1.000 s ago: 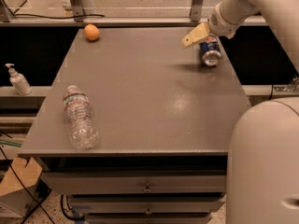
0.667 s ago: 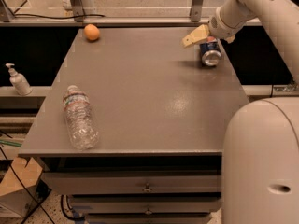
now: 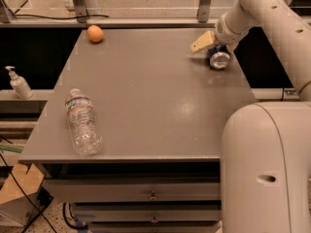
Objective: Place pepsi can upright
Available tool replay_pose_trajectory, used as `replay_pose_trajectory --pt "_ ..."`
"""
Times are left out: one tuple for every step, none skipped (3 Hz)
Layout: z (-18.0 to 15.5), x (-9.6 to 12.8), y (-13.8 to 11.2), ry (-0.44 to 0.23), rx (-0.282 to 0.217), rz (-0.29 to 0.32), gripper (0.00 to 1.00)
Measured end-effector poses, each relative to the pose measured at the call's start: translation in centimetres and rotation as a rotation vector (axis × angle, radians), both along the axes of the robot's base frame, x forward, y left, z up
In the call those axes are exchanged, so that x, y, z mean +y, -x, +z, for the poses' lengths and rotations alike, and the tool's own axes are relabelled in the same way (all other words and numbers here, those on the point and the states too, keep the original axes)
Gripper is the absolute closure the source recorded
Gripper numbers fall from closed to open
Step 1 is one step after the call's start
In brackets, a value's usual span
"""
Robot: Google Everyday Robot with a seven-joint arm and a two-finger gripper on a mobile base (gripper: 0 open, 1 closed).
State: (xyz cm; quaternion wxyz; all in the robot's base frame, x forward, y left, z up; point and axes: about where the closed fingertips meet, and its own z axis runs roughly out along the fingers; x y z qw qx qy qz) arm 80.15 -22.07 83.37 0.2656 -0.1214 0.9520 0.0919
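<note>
The pepsi can lies on its side near the far right edge of the grey table, its silver end facing the camera. Only a little dark blue shows behind that end. My gripper hangs right over the can's far side, coming down from the cream arm at the upper right. Its cream tip sticks out to the left of the can. The arm's wrist hides the rest of the can's body.
A clear plastic water bottle lies on its side at the table's front left. An orange sits at the far left corner. A soap dispenser stands on a ledge left of the table. Part of my arm fills the lower right.
My gripper has sunk a little closer to the can and the arm has shifted slightly. The can stays on its side in nearly the same place.
</note>
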Motion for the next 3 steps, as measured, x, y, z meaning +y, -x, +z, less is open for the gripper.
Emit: replay_pose_trajectory --pt "0.5 -0.3 -0.3 0.026 -0.012 0.005 0.41" --pt "1.7 -1.0 -0.2 0.042 -0.031 0.005 0.64" --pt "3.7 -1.1 0.4 0.021 -0.072 0.038 0.87"
